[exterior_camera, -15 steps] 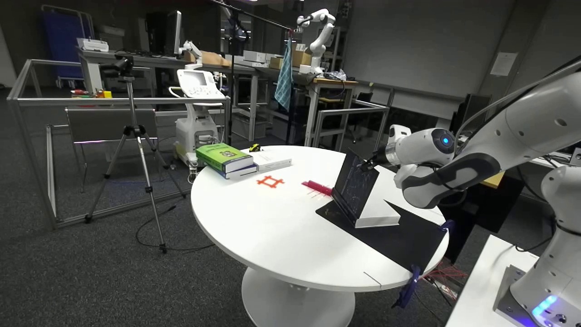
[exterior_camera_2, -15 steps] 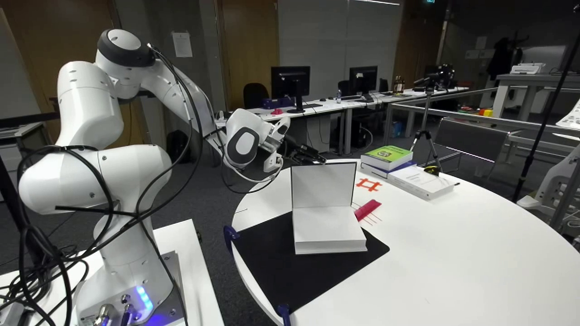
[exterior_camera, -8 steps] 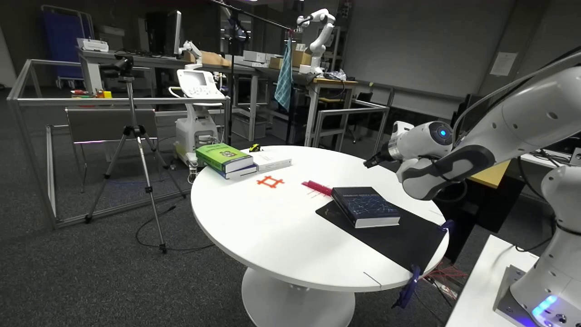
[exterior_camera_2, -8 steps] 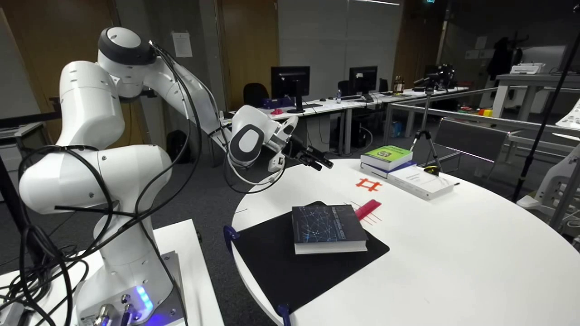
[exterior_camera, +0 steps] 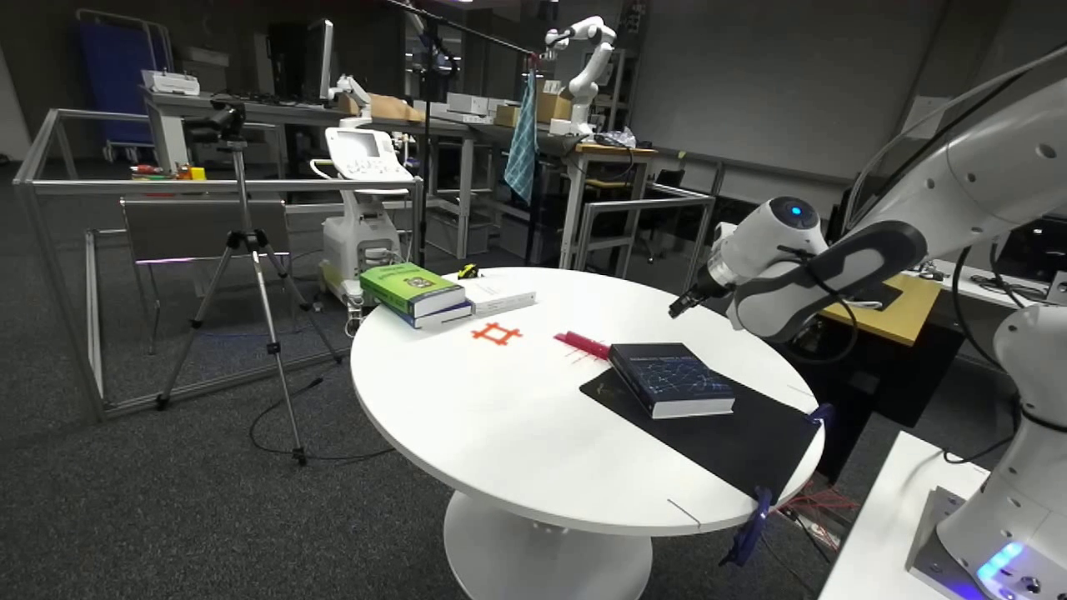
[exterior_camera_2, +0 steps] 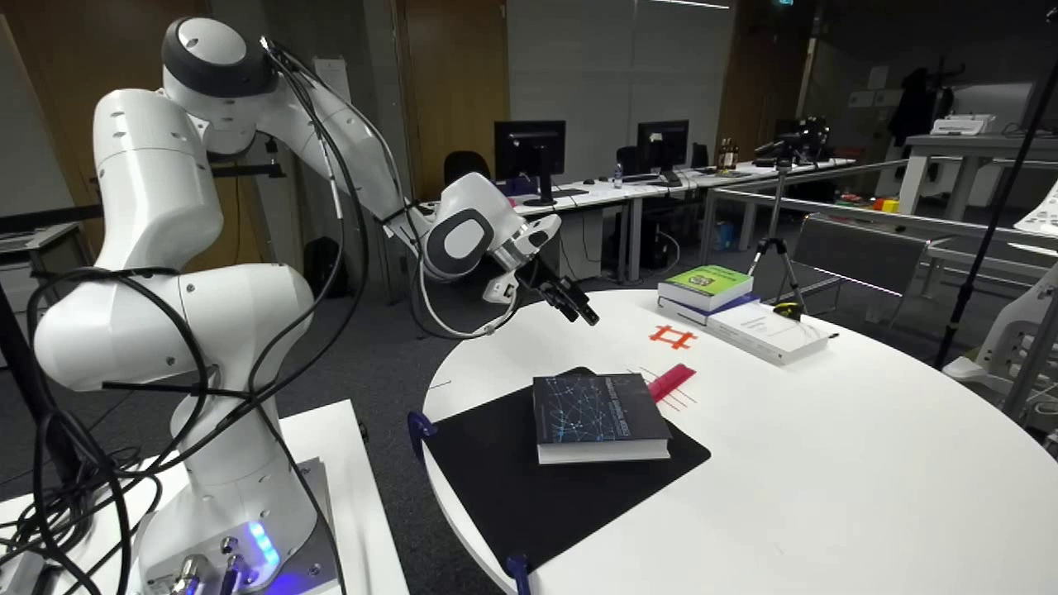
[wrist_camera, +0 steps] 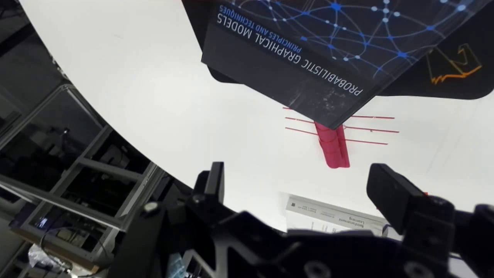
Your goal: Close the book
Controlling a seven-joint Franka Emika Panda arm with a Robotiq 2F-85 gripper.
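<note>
The book [exterior_camera: 671,377] lies flat and closed on a black mat [exterior_camera: 742,433], its dark cover with blue lines facing up. It also shows closed in an exterior view [exterior_camera_2: 599,411], with white page edges at the near side. In the wrist view the book [wrist_camera: 308,46] is at the top, its title upside down. My gripper [exterior_camera: 679,307] is raised above the table beyond the book and apart from it. It shows too in an exterior view [exterior_camera_2: 587,314]. In the wrist view the gripper's fingers [wrist_camera: 297,170] are wide apart with nothing between them.
The round white table [exterior_camera: 500,417] also holds a green book [exterior_camera: 413,287] on a blue one, a white book [exterior_camera_2: 769,330], orange tape marks [exterior_camera_2: 674,336] and a red piece [exterior_camera_2: 671,382] touching or close to the book. Blue clamps [exterior_camera: 754,529] hold the mat at the table edge.
One second ago the cover stood upright with the gripper at its top edge; by half a second ago it lay shut. Since then the gripper has tilted further downward and the arm has shifted.
</note>
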